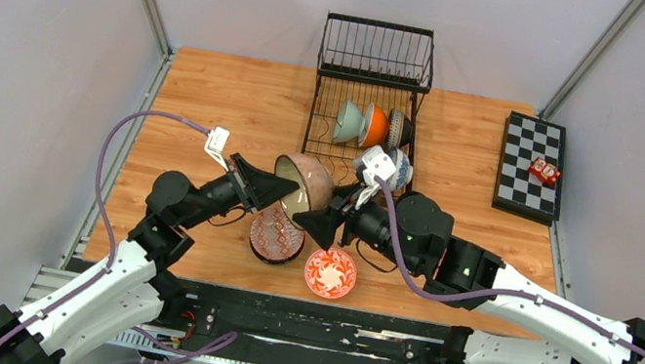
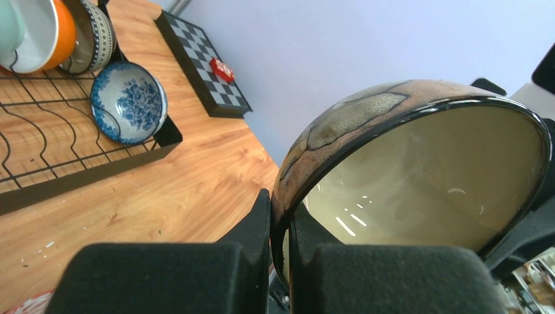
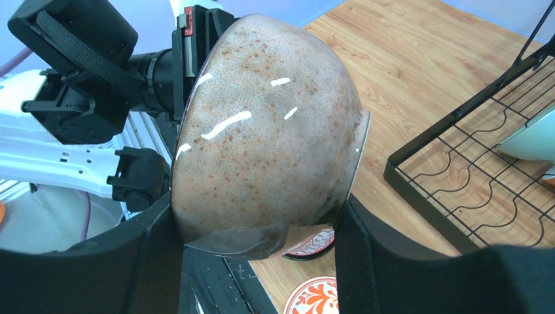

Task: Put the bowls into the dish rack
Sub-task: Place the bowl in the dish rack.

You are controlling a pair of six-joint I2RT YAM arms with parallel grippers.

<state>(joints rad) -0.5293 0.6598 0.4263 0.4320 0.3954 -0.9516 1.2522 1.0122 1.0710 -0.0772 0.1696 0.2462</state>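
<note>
My left gripper is clamped on the rim of the brown speckled bowl and holds it on edge above the middle of the table. My right gripper straddles that bowl's body, fingers spread on either side; I cannot tell whether they press it. The dish rack stands at 12 o'clock, with four bowls in its base tray. Two red bowls lie on the table at 6 o'clock of the held one.
</note>
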